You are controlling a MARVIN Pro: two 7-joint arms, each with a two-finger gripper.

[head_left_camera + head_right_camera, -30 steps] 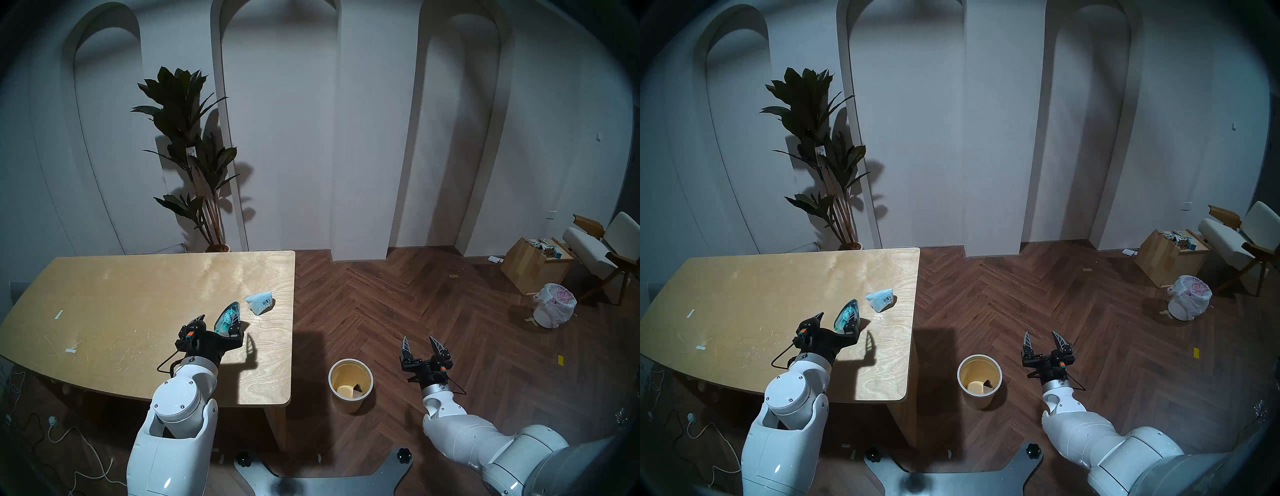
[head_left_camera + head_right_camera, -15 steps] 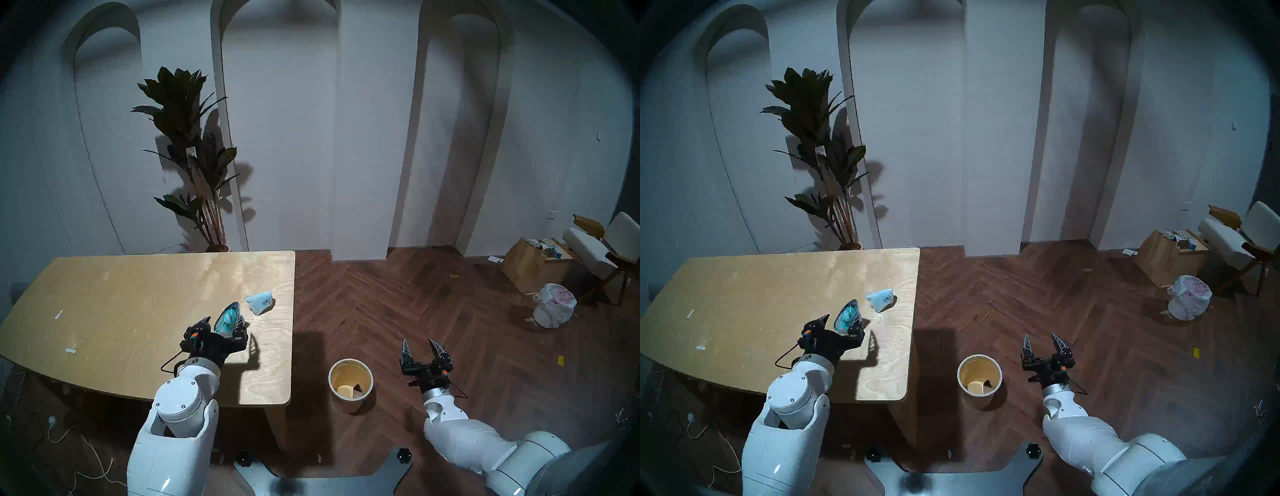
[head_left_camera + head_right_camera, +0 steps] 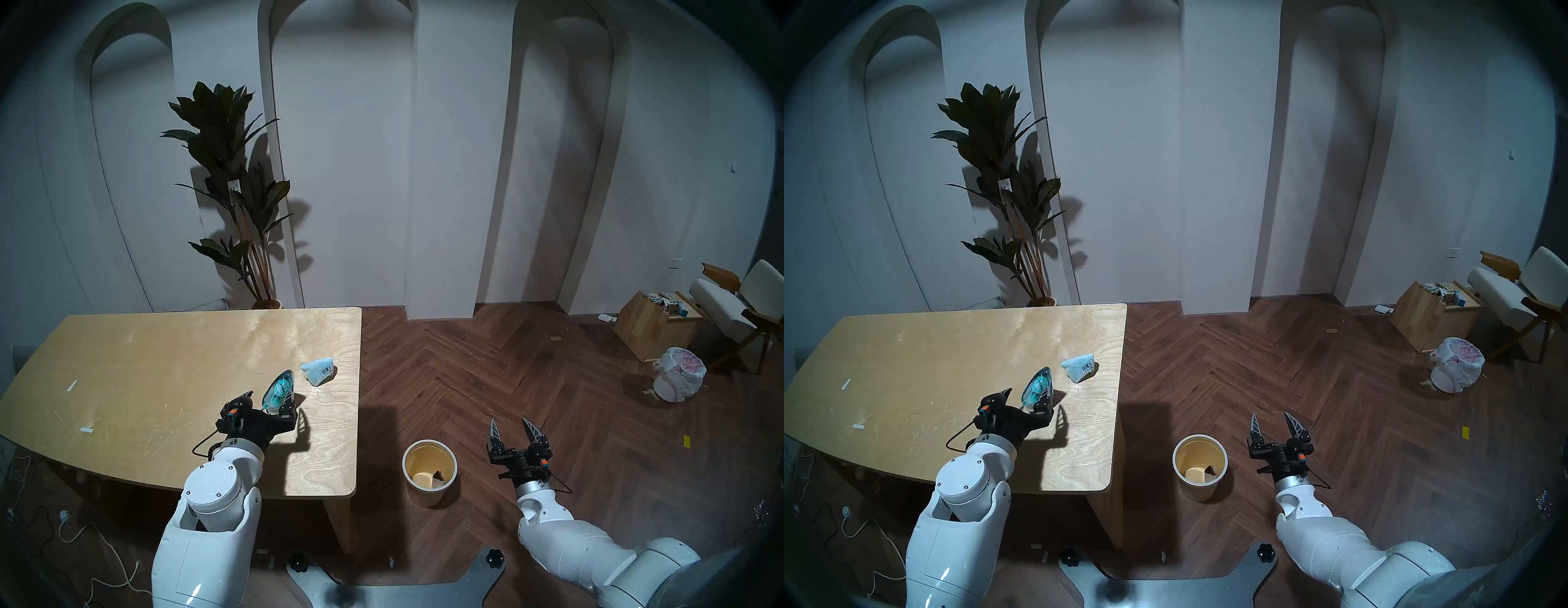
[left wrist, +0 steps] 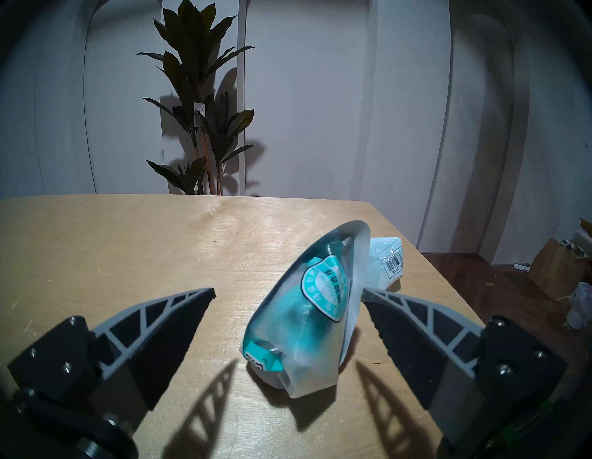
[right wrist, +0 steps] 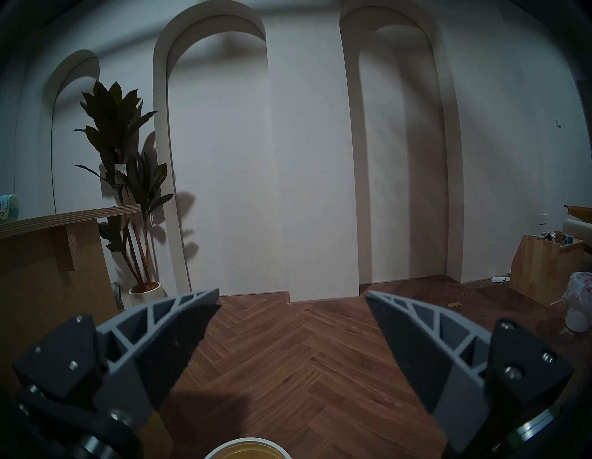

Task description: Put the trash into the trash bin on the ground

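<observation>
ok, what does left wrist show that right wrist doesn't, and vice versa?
Left wrist only: the left claw open around the teal-and-clear plastic blister pack on the table top, right finger against it, and the pale blue barcoded packet behind.

Right wrist only: the right claw open and empty over the floor, and the round cream-white bin's rim.

Both: the tall dark-leaved plant, the plywood table, the square wooden box.

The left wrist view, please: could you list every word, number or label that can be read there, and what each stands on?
"9016", roughly, under the barcode on the pale blue packet: digits blurred, uncertain.
Teal badge on the blister pack: white characters, too distorted to read.
White tag on the plant: print too small to read.
</observation>
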